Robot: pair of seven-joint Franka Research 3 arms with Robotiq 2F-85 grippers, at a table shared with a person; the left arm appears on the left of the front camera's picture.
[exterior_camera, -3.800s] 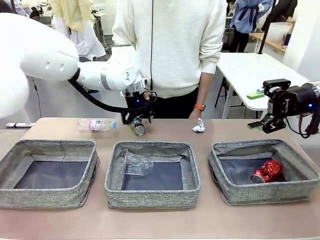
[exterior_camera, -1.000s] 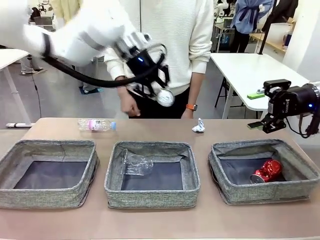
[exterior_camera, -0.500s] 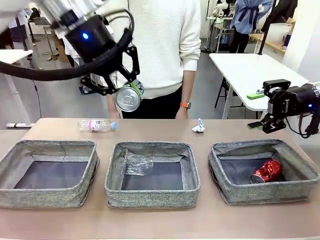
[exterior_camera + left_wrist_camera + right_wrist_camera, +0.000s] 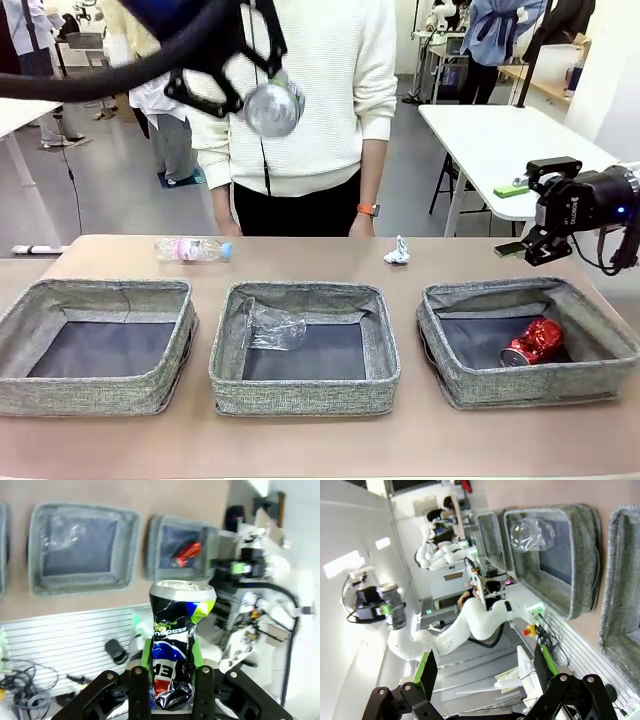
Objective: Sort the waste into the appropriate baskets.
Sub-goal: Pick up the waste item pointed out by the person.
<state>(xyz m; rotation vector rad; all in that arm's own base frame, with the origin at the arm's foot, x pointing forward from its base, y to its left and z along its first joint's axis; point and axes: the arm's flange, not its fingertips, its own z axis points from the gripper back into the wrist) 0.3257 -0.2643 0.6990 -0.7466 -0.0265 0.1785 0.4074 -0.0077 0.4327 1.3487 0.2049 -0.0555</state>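
High above the far side of the table (image 4: 320, 440), level with the chest of a person (image 4: 320, 90) in a white sweater: left gripper (image 4: 262, 92), fingers clamped on a dark printed can (image 4: 273, 108), silver end turned toward the front camera. From the left wrist: green pads (image 4: 145, 655) pressed against both sides of the can's crumpled lower body, silver end pointing away from the wrist, can upright between the fingers, colours and white lettering on dark print. Off to the right, raised over the far right corner of the right basket (image 4: 600, 385): right gripper (image 4: 512, 220), fingers spread wide apart, same wide gap seen from the right wrist. On the near half of the table, three grey woven baskets side by side in a row. Left basket (image 4: 100, 392): dark flat bottom in plain view. Middle basket (image 4: 300, 395): crumpled clear plastic (image 4: 275, 326) lying toward its far left corner. Right basket: crushed red can (image 4: 533, 342) on its side, toward the right wall. Beyond the baskets, on bare tabletop: clear bottle with pink label and blue cap (image 4: 193, 249) lying on its side just behind the left basket's far right corner, cap pointing right; white paper wad (image 4: 397, 253) behind the gap between middle and right baskets, well apart from the bottle. Orange band (image 4: 368, 210) on the person's wrist, near the table's far edge.
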